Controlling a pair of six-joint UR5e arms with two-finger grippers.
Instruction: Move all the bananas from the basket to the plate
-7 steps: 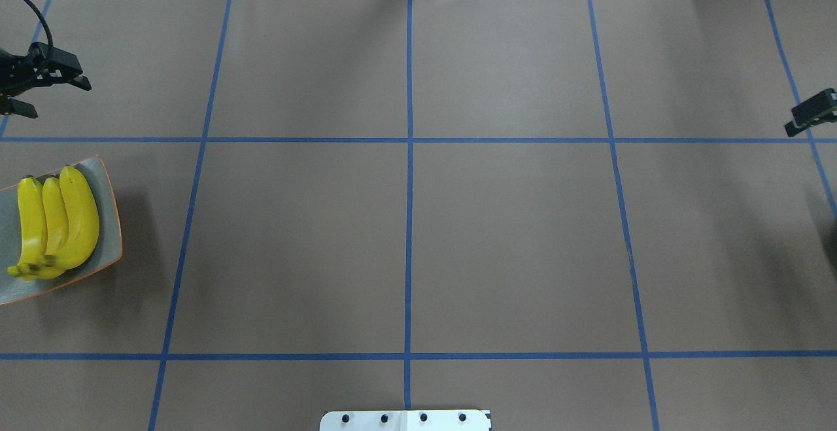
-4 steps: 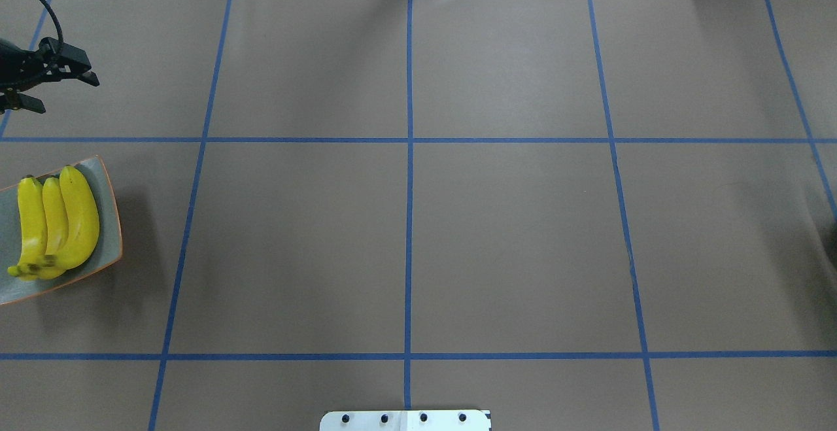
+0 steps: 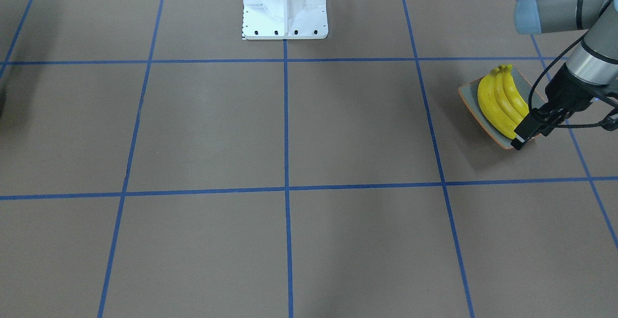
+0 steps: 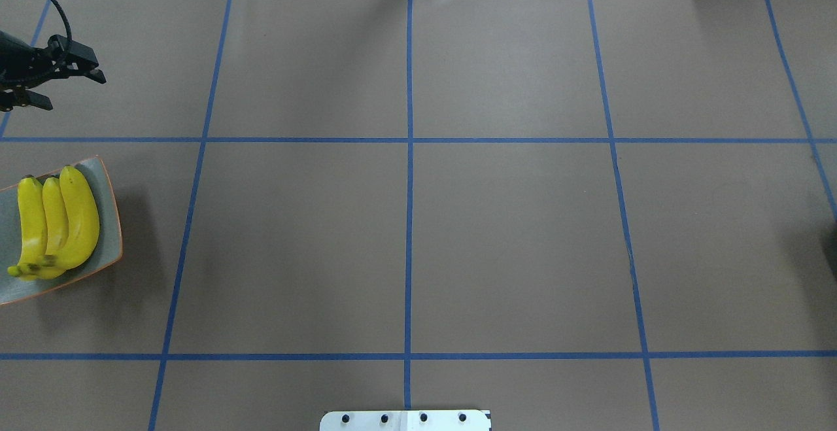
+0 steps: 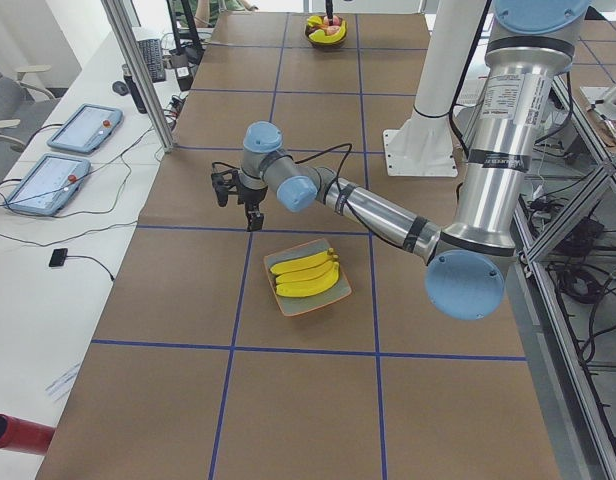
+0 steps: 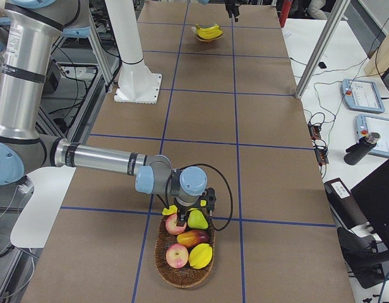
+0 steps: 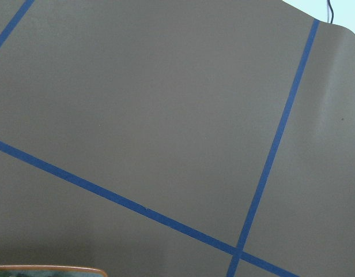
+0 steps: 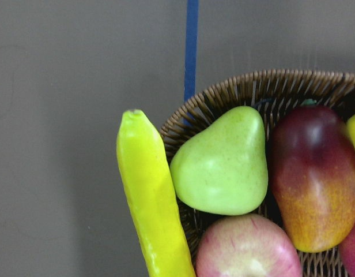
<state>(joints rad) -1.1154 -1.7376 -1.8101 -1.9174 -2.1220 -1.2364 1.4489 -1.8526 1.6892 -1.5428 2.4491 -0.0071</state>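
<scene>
Three bright yellow curved bananas (image 4: 57,225) lie on square grey-green orange-rimmed plate (image 4: 110,231). Fourth banana (image 8: 150,196) leans at woven wicker basket (image 8: 264,81) rim, below right gripper (image 6: 197,203); its jaws are open. Left gripper (image 4: 73,93) fingers apart, empty, near plate.

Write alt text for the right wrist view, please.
A yellow banana sits at the left rim of a wicker basket holding a green pear, a red-yellow fruit and an apple. Behind them is brown table with one blue tape line.

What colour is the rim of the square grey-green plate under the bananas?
Orange-brown plate rim; clearest overhead exterior.
</scene>
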